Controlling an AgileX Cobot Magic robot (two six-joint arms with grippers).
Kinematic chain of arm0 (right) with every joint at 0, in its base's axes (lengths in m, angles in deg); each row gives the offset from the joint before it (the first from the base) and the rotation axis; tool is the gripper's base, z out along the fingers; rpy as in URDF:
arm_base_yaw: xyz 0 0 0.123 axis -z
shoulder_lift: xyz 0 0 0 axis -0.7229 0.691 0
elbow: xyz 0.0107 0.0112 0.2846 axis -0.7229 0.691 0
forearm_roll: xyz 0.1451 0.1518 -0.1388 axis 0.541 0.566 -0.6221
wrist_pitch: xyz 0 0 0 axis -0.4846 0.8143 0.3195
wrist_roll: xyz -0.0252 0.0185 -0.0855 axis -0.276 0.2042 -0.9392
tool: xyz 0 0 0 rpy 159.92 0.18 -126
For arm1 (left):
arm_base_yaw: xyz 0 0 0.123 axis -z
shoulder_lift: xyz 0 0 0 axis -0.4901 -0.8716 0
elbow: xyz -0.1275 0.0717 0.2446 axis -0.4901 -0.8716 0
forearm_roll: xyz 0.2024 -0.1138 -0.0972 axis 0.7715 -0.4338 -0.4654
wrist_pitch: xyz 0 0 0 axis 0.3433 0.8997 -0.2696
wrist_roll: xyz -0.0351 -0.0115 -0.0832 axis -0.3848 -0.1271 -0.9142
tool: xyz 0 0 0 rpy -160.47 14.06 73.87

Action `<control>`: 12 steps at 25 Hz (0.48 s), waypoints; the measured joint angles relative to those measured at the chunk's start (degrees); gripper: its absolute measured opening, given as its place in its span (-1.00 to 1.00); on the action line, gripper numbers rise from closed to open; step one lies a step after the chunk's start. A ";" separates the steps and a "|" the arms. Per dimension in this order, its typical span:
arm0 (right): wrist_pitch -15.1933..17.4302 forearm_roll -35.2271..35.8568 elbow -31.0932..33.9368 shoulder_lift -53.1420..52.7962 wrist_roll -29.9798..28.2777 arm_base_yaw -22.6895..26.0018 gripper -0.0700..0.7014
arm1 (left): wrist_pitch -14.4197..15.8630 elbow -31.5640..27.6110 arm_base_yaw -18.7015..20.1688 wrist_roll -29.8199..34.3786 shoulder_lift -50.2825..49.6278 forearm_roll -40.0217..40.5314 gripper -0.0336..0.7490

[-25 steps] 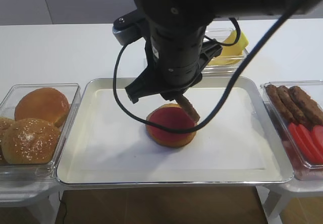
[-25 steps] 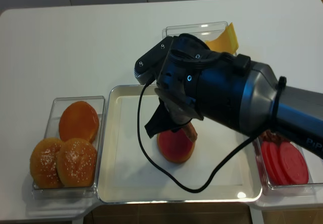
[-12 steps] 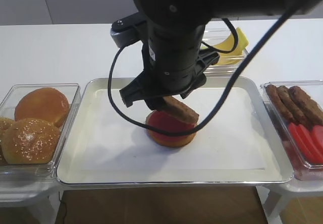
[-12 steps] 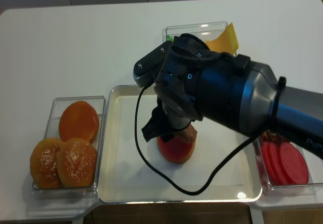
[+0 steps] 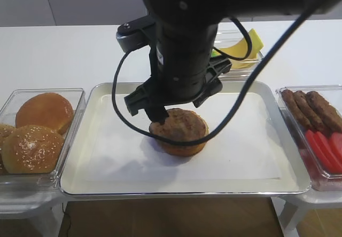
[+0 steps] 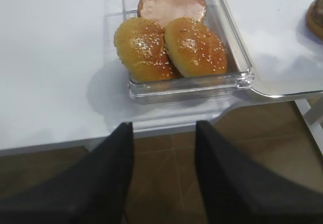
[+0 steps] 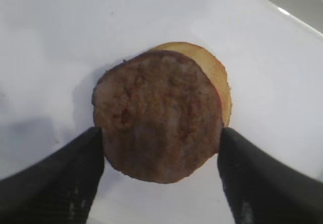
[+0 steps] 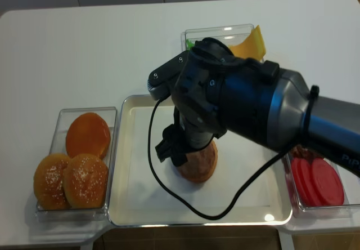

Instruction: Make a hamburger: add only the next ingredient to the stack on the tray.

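The brown grilled patty (image 7: 156, 128) lies flat on the stack, shifted a little so the bun bottom (image 7: 218, 77) shows as a crescent on one side. The tomato slice is covered. My right gripper (image 7: 160, 133) hovers over it, open, its black fingers (image 7: 60, 178) standing either side of the patty and apart from it. From above, the patty (image 5: 179, 124) and bun sit mid-tray (image 5: 75, 186), under the right arm (image 5: 179, 50). My left gripper (image 6: 164, 133) is open and empty off the table's front edge, over the floor.
A clear bin of buns (image 5: 40, 130) stands left of the tray; the left wrist view shows that bin (image 6: 186, 90) too. A bin with spare patties (image 5: 310, 109) and tomato slices (image 5: 323, 149) stands right. A bin with yellow cheese (image 5: 240, 50) is behind.
The right gripper held the patty tilted over the red tomato slice, then opened. The patty has dropped flat onto the stack and hides the tomato slice.
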 joint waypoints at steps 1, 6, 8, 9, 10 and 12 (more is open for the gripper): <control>0.24 0.45 -0.05 -0.26 -0.82 0.51 0.61 | 0.00 0.00 0.00 0.00 0.00 0.00 -0.14; 1.95 6.65 -0.05 -2.59 -6.69 7.33 0.61 | 0.00 0.00 0.00 0.00 0.00 0.00 -0.14; 3.08 8.82 -0.05 -4.12 -9.18 11.52 0.61 | 0.00 0.00 0.00 0.00 0.00 0.00 -0.14; 3.45 9.63 -0.05 -4.97 -10.37 13.69 0.61 | 0.00 0.00 0.00 0.00 0.00 0.00 -0.14; 3.99 10.41 -0.05 -5.61 -11.35 15.51 0.61 | 0.00 0.00 0.00 0.00 0.00 0.00 -0.14; 5.08 11.45 -0.05 -7.01 -13.24 20.02 0.58 | 0.00 0.00 0.00 0.00 0.00 0.00 -0.14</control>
